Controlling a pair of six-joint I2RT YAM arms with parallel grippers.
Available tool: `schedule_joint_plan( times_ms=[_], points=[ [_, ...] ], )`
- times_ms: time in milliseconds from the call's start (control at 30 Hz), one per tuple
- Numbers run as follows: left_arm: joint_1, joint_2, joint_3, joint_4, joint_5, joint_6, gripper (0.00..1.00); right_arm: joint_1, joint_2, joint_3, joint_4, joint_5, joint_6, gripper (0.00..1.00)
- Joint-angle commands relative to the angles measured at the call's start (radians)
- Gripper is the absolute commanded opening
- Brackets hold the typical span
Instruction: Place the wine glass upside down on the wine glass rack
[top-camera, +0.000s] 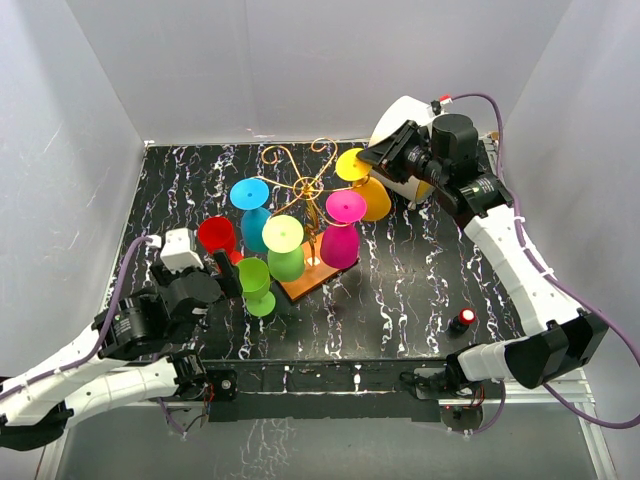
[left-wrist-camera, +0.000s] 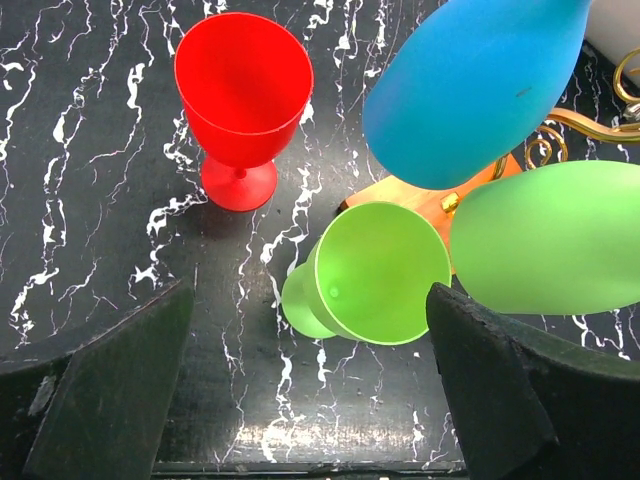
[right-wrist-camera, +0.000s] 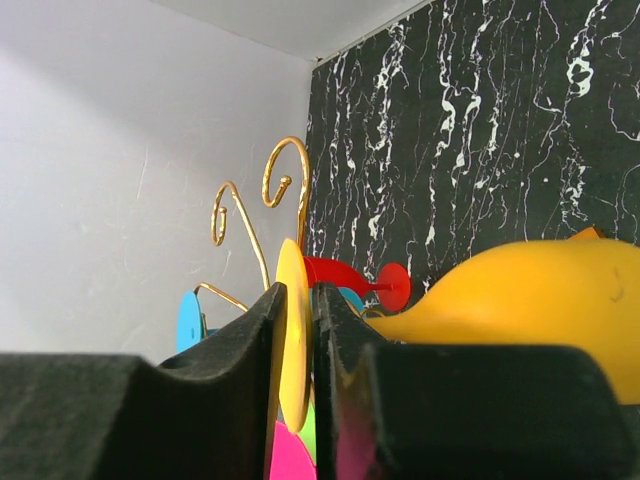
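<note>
The gold wire rack (top-camera: 298, 182) stands on an orange-brown wooden base (top-camera: 312, 282) at mid-table. A blue (top-camera: 250, 195), a light-green (top-camera: 284, 236) and a magenta glass (top-camera: 344, 208) hang on it upside down. My right gripper (top-camera: 368, 158) is shut on the foot of a yellow wine glass (top-camera: 374, 198), held upside down at the rack's far right side. In the right wrist view the fingertips (right-wrist-camera: 345, 365) pinch the yellow foot disc (right-wrist-camera: 293, 340). My left gripper (left-wrist-camera: 305, 400) is open and empty, just short of an upright green glass (left-wrist-camera: 380, 285). A red glass (left-wrist-camera: 243, 95) stands upright further left.
A large white cylinder (top-camera: 402, 122) stands behind my right gripper at the back right. A small red button (top-camera: 463, 320) sits near the table's front right. White walls close in the table on three sides. The red (top-camera: 215, 236) and green glasses (top-camera: 257, 286) stand left of the rack.
</note>
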Motion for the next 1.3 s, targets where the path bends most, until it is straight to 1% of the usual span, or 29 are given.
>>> schedule_joint_plan(
  times_ms=[0,133,233,367,567,633,833,900,1000,1100,1267],
  points=[
    [-0.004,-0.037,0.015,-0.021,-0.036,-0.014,0.99,-0.002,0.000,0.060,0.043,0.011,-0.017,0.19],
    [-0.004,-0.064,-0.008,0.003,-0.003,-0.020,0.99,-0.002,-0.003,0.062,0.032,0.029,-0.026,0.30],
    [-0.004,-0.068,-0.040,0.008,0.045,-0.076,0.98,-0.002,-0.005,0.067,0.023,0.045,-0.040,0.39],
    [-0.004,-0.034,-0.063,-0.016,0.084,-0.174,0.96,-0.003,-0.005,0.069,0.014,0.066,-0.056,0.47],
    [-0.004,0.034,-0.039,-0.106,0.060,-0.277,0.90,-0.002,-0.008,0.075,-0.006,0.113,-0.094,0.58],
    [-0.004,0.039,-0.036,-0.131,0.049,-0.299,0.88,-0.003,-0.015,0.077,-0.010,0.132,-0.108,0.60],
    [-0.004,0.020,-0.037,-0.153,0.051,-0.332,0.75,-0.003,-0.049,0.092,-0.048,0.206,-0.167,0.64],
    [-0.004,0.038,-0.034,-0.157,0.073,-0.342,0.72,-0.002,-0.078,0.086,-0.070,0.246,-0.177,0.64],
    [-0.004,0.087,-0.025,-0.194,0.089,-0.379,0.65,-0.003,-0.137,0.057,-0.090,0.305,-0.183,0.64],
    [-0.004,0.134,-0.016,-0.218,0.086,-0.400,0.65,-0.003,-0.199,0.022,-0.106,0.342,-0.189,0.64],
    [-0.003,0.167,-0.001,-0.168,0.088,-0.362,0.65,-0.002,-0.280,0.004,-0.153,0.359,-0.201,0.63]
  ],
)
